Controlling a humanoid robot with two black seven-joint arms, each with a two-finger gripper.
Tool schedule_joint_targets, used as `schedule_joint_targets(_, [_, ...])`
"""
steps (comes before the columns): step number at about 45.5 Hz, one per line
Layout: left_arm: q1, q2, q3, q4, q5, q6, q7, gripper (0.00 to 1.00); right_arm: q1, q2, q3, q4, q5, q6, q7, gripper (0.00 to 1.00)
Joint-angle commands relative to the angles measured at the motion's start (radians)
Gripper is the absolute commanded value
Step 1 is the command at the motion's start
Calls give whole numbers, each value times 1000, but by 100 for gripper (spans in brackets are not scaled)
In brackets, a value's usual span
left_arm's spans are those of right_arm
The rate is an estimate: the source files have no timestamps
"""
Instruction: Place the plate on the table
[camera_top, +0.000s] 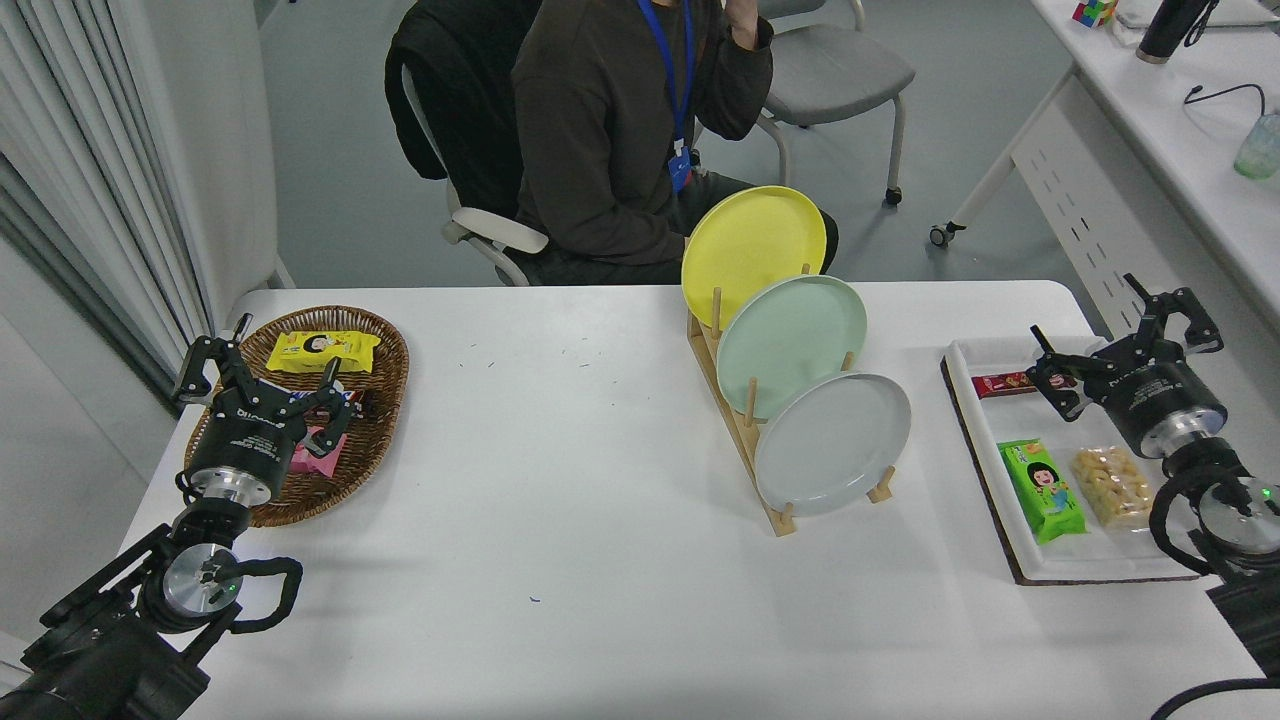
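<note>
The pale grey plate (832, 442) stands on edge in the front slot of a wooden rack (745, 428) on the white table (560, 520). A mint green plate (790, 345) and a yellow plate (752, 250) stand behind it in the same rack. My right gripper (1125, 335) is open and empty, above the far end of the white tray, well to the right of the grey plate. My left gripper (258, 372) is open and empty, parked at the lower left over the wicker basket.
A white tray (1050, 560) at the right holds a green snack pack (1042, 488), a clear bag of snacks (1108, 486) and a red bar (1002, 383). A wicker basket (375, 400) with snack packs is at the left. A person (620, 130) sits at the far side.
</note>
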Motion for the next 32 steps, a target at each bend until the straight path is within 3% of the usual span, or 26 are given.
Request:
schedule_joint_targets(1, [0,0,0,0,0,0,0,98,72,-61,-201,-7,15,-38,-2,100])
schedule_joint_targets(32, [0,0,0,0,1,0,-1,98,195,-142,-461,-5,3,-45,-6,100])
